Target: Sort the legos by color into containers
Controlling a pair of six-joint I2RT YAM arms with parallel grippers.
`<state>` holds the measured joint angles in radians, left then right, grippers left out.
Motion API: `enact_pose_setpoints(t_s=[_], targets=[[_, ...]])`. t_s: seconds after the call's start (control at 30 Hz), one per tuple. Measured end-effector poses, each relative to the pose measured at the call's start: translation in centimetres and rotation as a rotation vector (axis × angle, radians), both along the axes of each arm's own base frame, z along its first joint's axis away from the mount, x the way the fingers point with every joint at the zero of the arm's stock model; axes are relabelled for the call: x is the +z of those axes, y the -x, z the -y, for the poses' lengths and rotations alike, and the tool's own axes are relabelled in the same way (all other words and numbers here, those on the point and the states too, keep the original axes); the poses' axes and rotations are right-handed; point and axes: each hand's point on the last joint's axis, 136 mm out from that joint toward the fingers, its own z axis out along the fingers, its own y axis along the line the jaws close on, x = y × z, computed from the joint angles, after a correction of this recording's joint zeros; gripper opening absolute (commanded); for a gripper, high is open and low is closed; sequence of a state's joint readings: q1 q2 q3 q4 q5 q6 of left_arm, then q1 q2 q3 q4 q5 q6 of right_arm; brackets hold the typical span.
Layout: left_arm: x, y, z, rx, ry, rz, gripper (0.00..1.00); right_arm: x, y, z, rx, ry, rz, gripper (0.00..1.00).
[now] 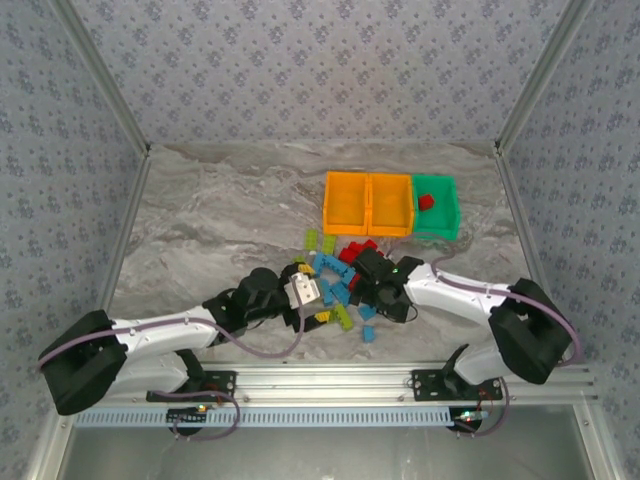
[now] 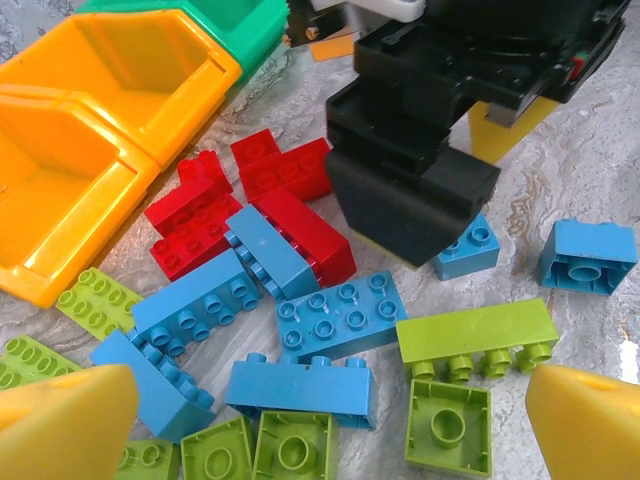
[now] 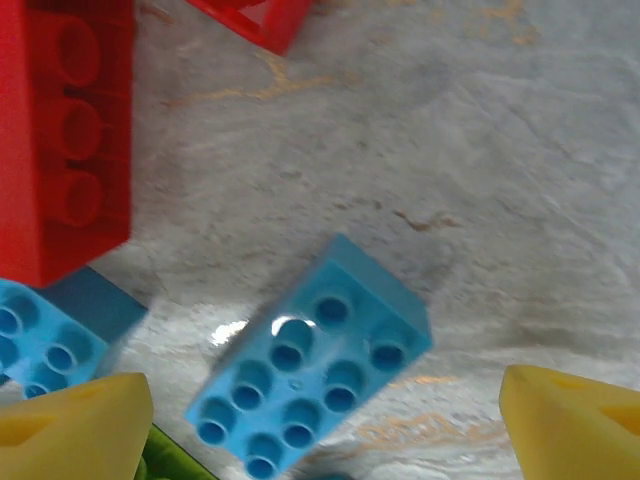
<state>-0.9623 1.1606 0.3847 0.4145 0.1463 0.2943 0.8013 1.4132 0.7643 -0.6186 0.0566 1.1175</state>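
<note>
Between right pincer [image 3: 320, 425] tips, blue lego [image 3: 310, 365].

We noted back wall [image 1: 320, 70] and side walls papered grey-blue, small repeating floral print. Tabletop [image 1: 220, 220] had grey marble pattern, brownish veins. Silver metal posts [image 1: 100, 75] slanted up from far corners. Ribbed metal rail [image 1: 330, 375] ran along near edge. Light was even, soft; faint glare on tabletop.
</note>
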Motion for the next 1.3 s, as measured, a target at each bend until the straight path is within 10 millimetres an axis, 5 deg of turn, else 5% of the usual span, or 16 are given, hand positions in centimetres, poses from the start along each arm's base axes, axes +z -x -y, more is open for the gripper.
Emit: enact_pose_setpoints(t_s=[0.07, 0.2, 0.5, 0.7, 0.93, 1.03, 1.17, 1.3], targets=[[0.0, 0.0, 0.0, 0.0, 0.0, 0.0, 0.99, -0.3, -0.1, 0.1, -0.015, 0.008, -0.002, 0.65], [0.0, 0.0, 0.0, 0.0, 0.0, 0.0, 0.99, -0.8, 0.0, 0.5, -0.051, 0.019, -0.006, 0.5], [0.0, 0.2, 0.1, -0.013, 0.004, -0.006, 0.99, -1.2, 1.1, 2.7, -0.108, 0.069, -0.001, 0.34], [0.1, 0.2, 0.1, -0.013, 0.005, -0.005, 0.99, 2.7, -0.3, 4.3, -0.109, 0.081, 0.124, 0.34], [0.1, 0.2, 0.1, -0.009, 0.008, -0.01, 0.99, 13.7, -9.8, 4.6, -0.024, 0.09, 0.46, 0.33], [0.2, 0.0, 0.0, 0.005, 0.007, -0.002, 0.99, 16.1, -15.7, 5.2, -0.016, 0.143, 0.52, 0.34], [0.5, -0.8, -0.5, 0.05, 0.002, 0.026, 0.99, 14.3, -22.7, 5.9, -0.006, 0.209, 0.495, 0.36], [0.9, -1.6, -1.0, 0.097, -0.001, 0.055, 0.99, 8.8, -27.2, 6.4, 0.014, 0.227, 0.385, 0.4]])
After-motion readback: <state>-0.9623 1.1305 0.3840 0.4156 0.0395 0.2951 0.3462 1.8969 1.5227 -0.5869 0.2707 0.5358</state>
